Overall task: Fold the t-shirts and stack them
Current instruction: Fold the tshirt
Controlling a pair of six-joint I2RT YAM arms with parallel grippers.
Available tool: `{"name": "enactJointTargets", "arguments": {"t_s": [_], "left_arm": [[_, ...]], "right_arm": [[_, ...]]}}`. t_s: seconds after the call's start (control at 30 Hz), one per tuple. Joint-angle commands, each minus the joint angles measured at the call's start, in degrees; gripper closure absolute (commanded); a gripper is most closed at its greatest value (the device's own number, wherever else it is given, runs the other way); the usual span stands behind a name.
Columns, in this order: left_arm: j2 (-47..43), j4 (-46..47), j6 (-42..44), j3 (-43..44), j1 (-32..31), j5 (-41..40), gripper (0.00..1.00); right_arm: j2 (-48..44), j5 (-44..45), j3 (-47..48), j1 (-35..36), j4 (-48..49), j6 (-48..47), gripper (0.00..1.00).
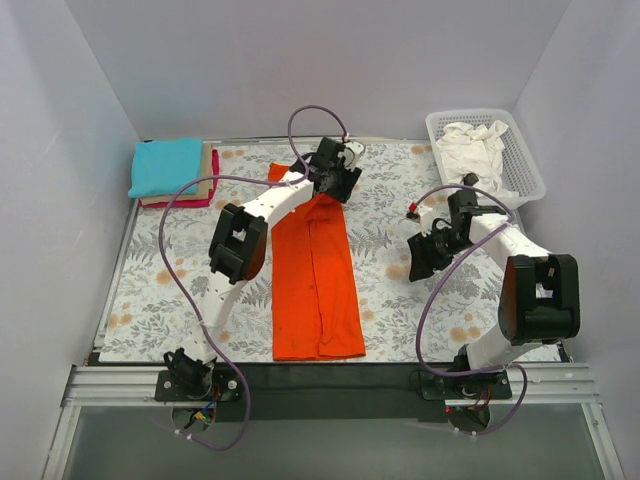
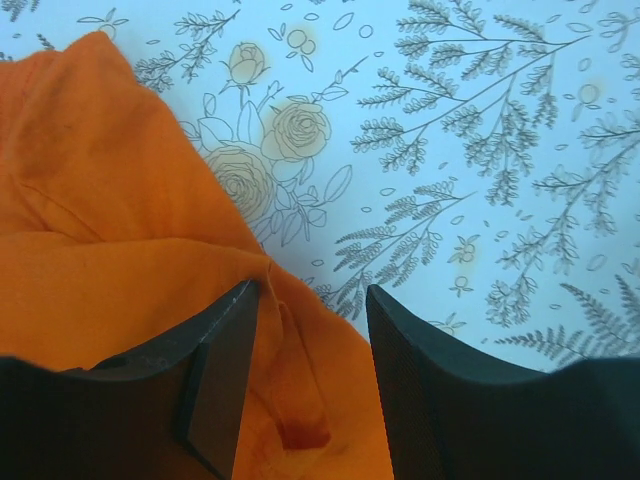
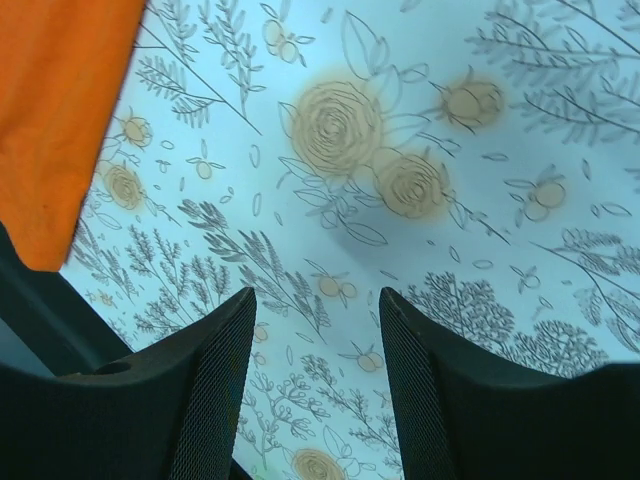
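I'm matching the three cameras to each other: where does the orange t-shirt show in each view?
Top external: orange t-shirt mid-table, a long strip folded lengthwise.
Left wrist: orange t-shirt fills left side and bottom centre.
Right wrist: orange t-shirt in upper left corner.
Shared landmark: floral cloth under it.

1. On the table: cloth (image 1: 150,290), spread across it.
2. Centre: flat shirt (image 1: 318,290), lying near-to-far.
3. Far-left corner: stack (image 1: 172,172) of folded shirts.
4. Far-right corner: basket (image 1: 528,158) (crumpled shirt (image 1: 475,148) inside).
5. Over the flat shirt's far end: left gripper (image 1: 335,183); right gripper (image 1: 418,255) is to the right, clear of it.
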Motion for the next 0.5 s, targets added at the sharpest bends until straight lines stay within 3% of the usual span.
{"name": "enactJointTargets", "arguments": {"t_s": [0.0, 0.3, 0.47], "left_arm": [[-0.7, 3.0, 4.2, 1.8, -0.4, -9.8, 0.56], [1.0, 4.7, 7.3, 2.1, -1.3, -14.4, 0.64], [-0.8, 4.7, 6.3, 1.9, -1.2, -14.9, 0.95]], "right_arm": [[-1.5, 0.3, 1.8, -2.3, -3.6, -2.0, 0.49], [-1.5, -1.1, 0.7, -2.4, -3.6, -2.0, 0.5], [-1.1, -0.8, 0.7, -2.4, -3.6, -2.3, 0.51]]}}
